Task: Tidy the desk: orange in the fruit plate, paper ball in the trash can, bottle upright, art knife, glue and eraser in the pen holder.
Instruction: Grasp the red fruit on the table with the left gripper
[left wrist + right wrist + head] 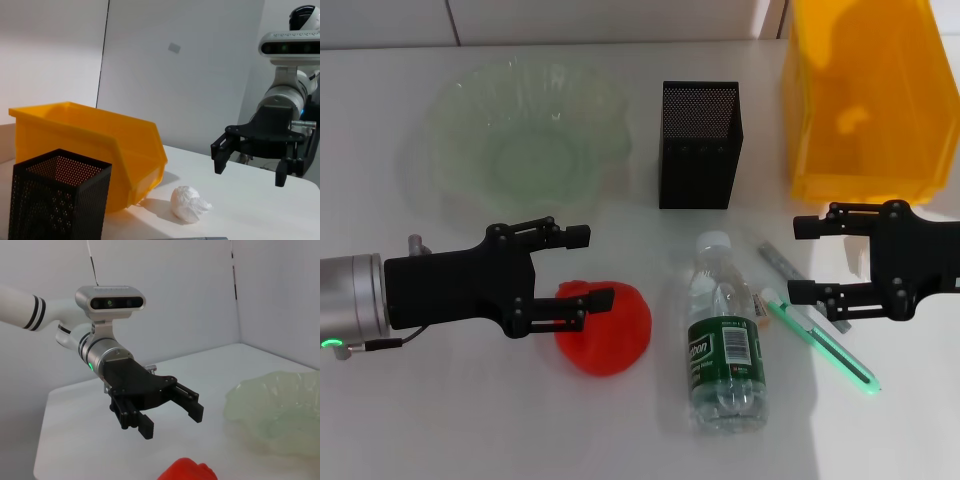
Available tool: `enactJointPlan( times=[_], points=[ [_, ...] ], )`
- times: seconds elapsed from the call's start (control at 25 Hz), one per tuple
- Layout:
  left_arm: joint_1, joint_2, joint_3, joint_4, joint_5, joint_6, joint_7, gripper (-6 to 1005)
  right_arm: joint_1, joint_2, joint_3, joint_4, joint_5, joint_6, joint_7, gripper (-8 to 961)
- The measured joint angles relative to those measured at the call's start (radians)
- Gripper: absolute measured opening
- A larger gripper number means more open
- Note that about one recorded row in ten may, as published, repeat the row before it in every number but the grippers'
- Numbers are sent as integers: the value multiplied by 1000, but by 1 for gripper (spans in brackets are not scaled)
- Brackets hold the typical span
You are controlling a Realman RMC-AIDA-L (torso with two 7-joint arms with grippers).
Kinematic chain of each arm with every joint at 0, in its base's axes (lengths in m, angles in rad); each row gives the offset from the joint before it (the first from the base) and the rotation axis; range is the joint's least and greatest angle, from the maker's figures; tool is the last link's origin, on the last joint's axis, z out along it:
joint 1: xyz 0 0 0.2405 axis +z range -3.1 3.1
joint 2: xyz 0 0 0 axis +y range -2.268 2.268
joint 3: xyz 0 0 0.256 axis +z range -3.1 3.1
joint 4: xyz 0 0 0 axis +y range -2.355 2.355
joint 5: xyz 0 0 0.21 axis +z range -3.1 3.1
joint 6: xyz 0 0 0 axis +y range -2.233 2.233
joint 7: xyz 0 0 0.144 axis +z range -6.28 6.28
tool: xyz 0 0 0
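The glossy red orange point(605, 335) lies at the front left, also low in the right wrist view point(187, 471). My left gripper point(596, 267) is open just above it, its lower finger over the fruit's top. The bottle point(725, 335) lies on its side at centre. Beside it are the tan eraser point(761, 308), a green translucent glue pen point(820, 342) and a flat grey art knife point(782, 262). My right gripper point(798, 260) hovers open over the knife. The paper ball point(189, 204) shows clearly only in the left wrist view, beside the trash can point(100, 140).
The pale green fruit plate point(520, 150) sits at the back left. At back centre stands the black mesh pen holder point(698, 145). The yellow trash can point(865, 100) fills the back right corner.
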Motion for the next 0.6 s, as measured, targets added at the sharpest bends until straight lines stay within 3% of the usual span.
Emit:
enactJointPlan(
  times=[0.6],
  points=[
    [41,-1,-5,-1,-5,1,8,798,-12,4,0,2,-2,17,-1,759]
  ],
)
